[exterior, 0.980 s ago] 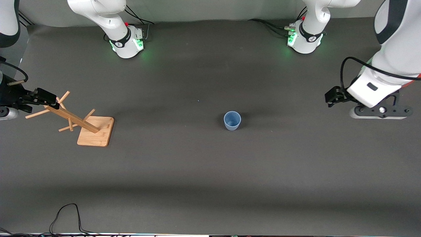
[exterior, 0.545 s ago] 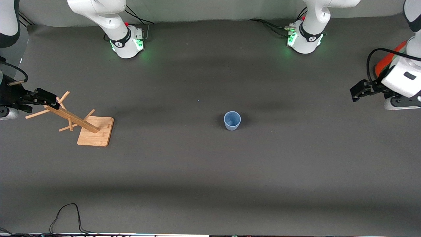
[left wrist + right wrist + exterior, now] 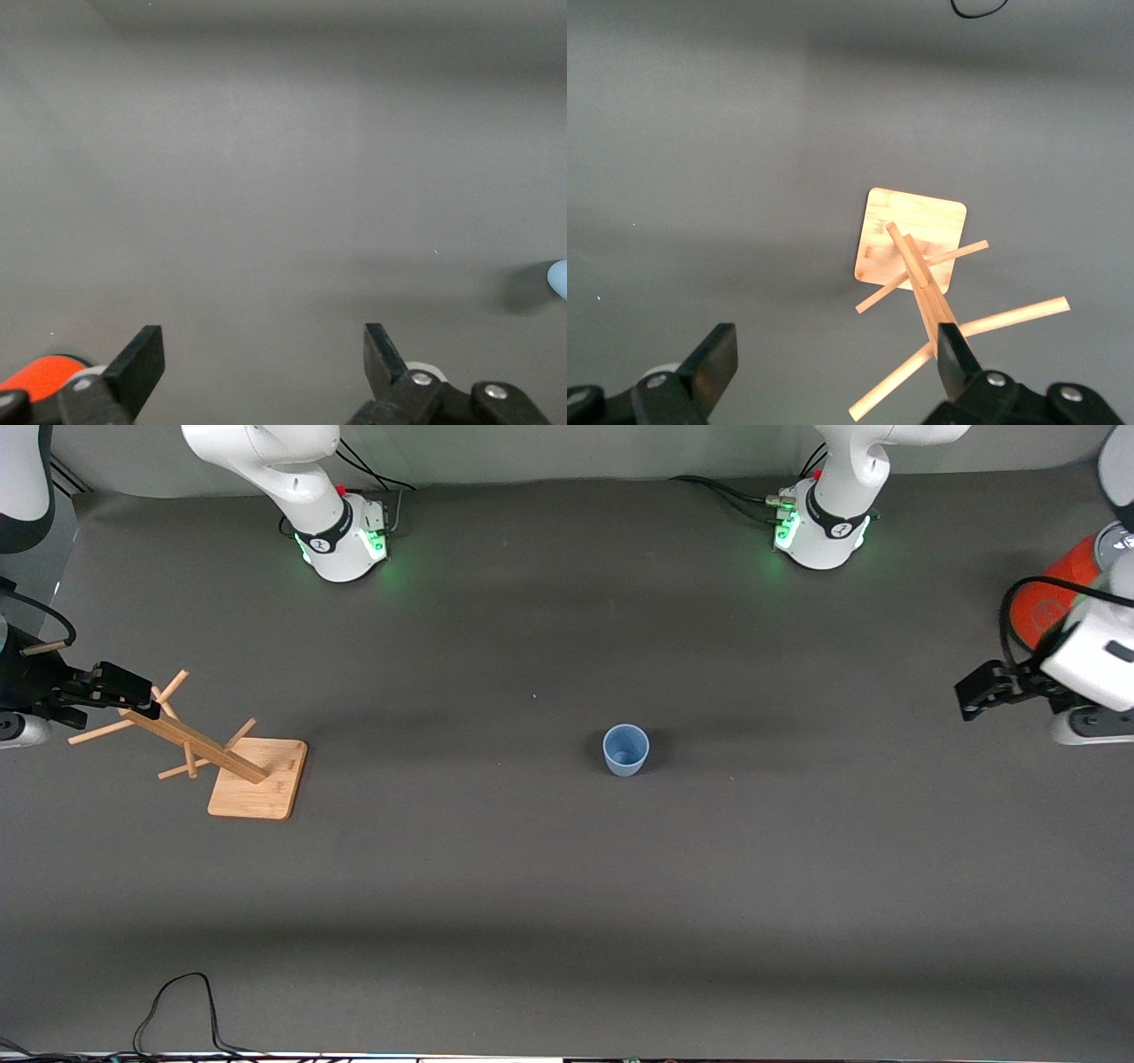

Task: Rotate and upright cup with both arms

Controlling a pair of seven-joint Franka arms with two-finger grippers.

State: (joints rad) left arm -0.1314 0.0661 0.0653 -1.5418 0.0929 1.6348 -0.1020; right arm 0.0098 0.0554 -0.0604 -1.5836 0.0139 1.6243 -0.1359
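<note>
1. Your bench is covered in dark grey, with both arm bases along its upper edge in the front view.
2. A wooden peg rack stands on its square base toward the right arm's end.
3. An orange cylinder sits at the left arm's end.
4. Your left hand hangs over bare bench near that cylinder, fingers spread wide, holding nothing.
5. Your right hand hovers over the rack's pegs, also wide open and empty.
6. The cup stands upright mid-bench, mouth up, well apart from both hands.
</note>
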